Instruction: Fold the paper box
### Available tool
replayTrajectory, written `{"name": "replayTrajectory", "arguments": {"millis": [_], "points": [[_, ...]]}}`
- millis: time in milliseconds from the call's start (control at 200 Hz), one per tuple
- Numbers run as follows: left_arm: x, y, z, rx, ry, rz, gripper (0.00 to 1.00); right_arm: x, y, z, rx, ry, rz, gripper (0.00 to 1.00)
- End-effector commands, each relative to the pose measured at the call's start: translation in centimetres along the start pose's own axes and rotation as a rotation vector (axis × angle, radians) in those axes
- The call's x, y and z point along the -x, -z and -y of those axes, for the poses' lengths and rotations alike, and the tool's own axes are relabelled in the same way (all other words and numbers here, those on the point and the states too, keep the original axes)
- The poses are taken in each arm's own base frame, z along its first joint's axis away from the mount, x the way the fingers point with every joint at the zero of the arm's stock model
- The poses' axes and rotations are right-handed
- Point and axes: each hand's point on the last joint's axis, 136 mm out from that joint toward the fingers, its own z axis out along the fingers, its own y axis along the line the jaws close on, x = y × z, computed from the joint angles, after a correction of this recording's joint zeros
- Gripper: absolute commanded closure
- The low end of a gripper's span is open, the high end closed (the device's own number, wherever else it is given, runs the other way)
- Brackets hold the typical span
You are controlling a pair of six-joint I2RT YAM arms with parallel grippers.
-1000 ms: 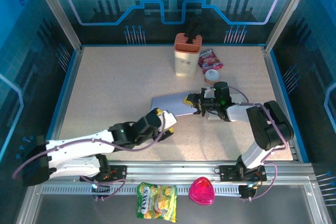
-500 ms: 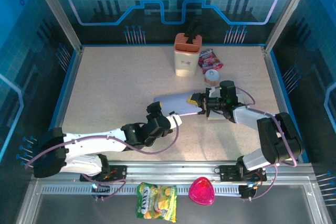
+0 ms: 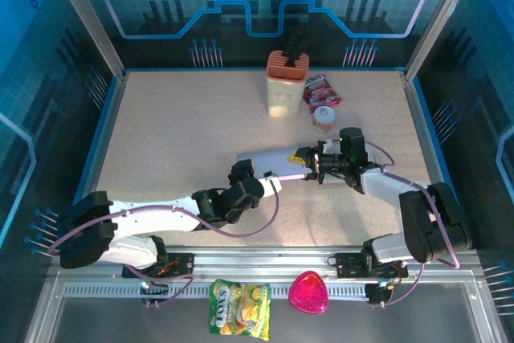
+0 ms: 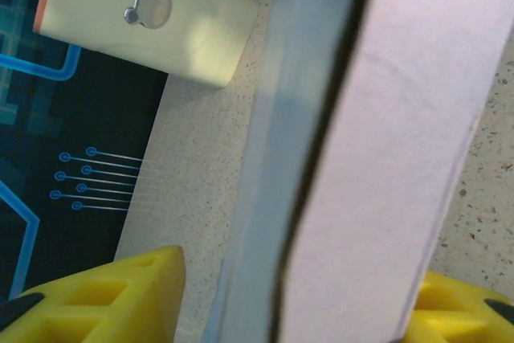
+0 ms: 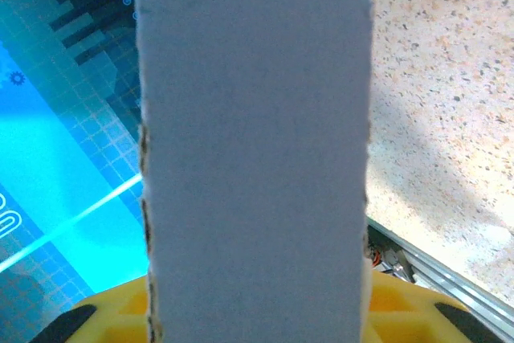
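1. Paper box (image 3: 269, 161), a flat pale-lilac cardboard blank, is held up mid-table above the speckled beige tabletop (image 3: 177, 134), long axis running left to right, right end a touch farther back
2. Starting on the left: the left gripper (image 3: 255, 180) reaches in from the front-left and meets the box at its near-left end, so the whole length stretches away to its right
3. Left wrist view now, right up close: the box (image 4: 385, 142) stands between the yellow foam fingers (image 4: 112, 295). One pad looks pressed to the lilac face, while the other sits just beside the grey-blue flap edge with a sliver of table between. Clamped or merely straddling, I cannot tell
4. There's a dark seam down that same view, two layers of card parting slightly, which I'd read as the flap this arm is after
5. Across to the right: the right gripper (image 3: 309, 158) is pinched onto the box's right end. In the right wrist view the panel (image 5: 253, 142) rises straight out from between its yellow fingers (image 5: 104, 315)
6. So the arms sit at opposite ends of the long axis. My call is that the right one anchors and the fold hangs on the left one getting a firm bite
7. Behind, a cream holder with an orange top (image 3: 286, 86) stands well apart, and a small round jar (image 3: 324, 119) sits near the right gripper
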Motion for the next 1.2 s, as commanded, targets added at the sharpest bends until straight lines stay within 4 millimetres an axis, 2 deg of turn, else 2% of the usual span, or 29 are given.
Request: {"name": "replayTrajectory", "arguments": {"millis": [0,150,310,430,515,640,745,835,930,1060,1196], "points": [[0.2,-0.3,-0.1,-0.003,0.009,-0.008,0.51,-0.7,0.3,1.1,-0.011,-0.075,-0.032,0.69],[0.4,0.2,0.5,-0.068,0.024,-0.004,0.58,-0.6,0.5,0.9,0.017,-0.095,-0.03,0.61],[0.4,0.8,1.4,-0.132,0.036,-0.008,0.61,-0.3,1.4,0.2,0.027,-0.052,0.016,0.39],[0.2,1.3,2.5,-0.215,0.061,-0.024,0.65,0.0,3.2,-0.6,0.021,-0.002,0.097,0.27],[-0.1,1.7,3.2,-0.267,0.086,-0.059,0.64,0.4,5.1,-1.4,0.035,0.038,0.178,0.24],[0.0,2.8,3.6,-0.345,0.151,-0.096,0.63,0.3,8.9,-2.1,0.016,0.112,0.335,0.23],[0.2,4.3,4.2,-0.445,0.217,-0.118,0.59,-1.0,11.9,-1.7,-0.048,0.206,0.488,0.25],[0.0,5.3,4.5,-0.512,0.255,-0.154,0.57,-2.6,13.1,-0.6,-0.119,0.285,0.587,0.28],[0.1,6.0,5.0,-0.592,0.297,-0.168,0.58,-4.1,12.8,0.8,-0.161,0.35,0.627,0.31],[-0.9,5.4,5.3,-0.638,0.327,-0.218,0.64,-4.9,10.5,3.2,-0.216,0.402,0.612,0.32],[-1.7,4.5,5.5,-0.652,0.339,-0.271,0.74,-5.4,7.3,3.1,-0.238,0.459,0.558,0.33]]}}
